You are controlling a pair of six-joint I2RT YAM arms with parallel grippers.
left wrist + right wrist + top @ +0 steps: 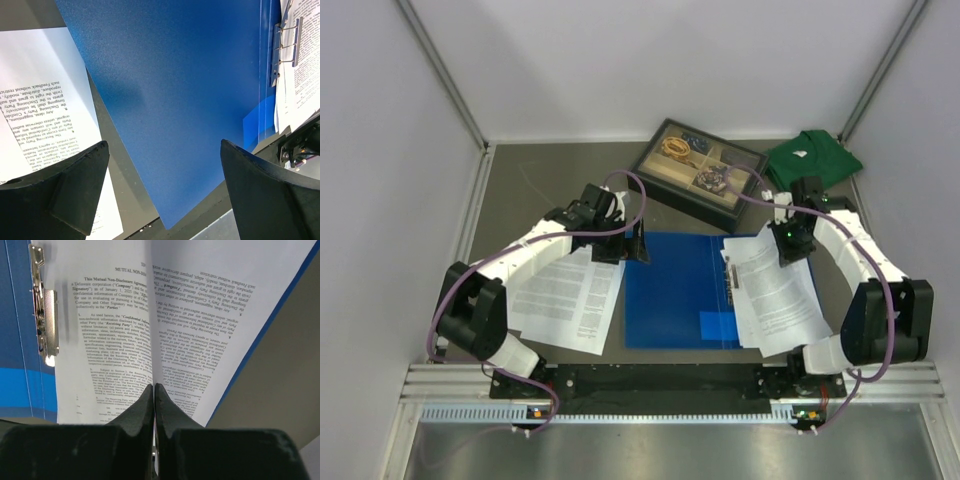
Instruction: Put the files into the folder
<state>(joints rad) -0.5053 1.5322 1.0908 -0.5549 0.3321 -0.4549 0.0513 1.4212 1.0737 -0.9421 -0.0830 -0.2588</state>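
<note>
Two piles of printed files point(565, 300); blue folder point(675, 290); left gripper point(162, 150) agape; right gripper point(154, 386) tight on files.

Bright, even light from overhead; soft shadows fall left and right of the folder point(675, 290). A pale sheen crosses its cover in the left wrist view. The right gripper point(153, 386) is dark, blurred; print on the files point(115, 335) is readable
</note>
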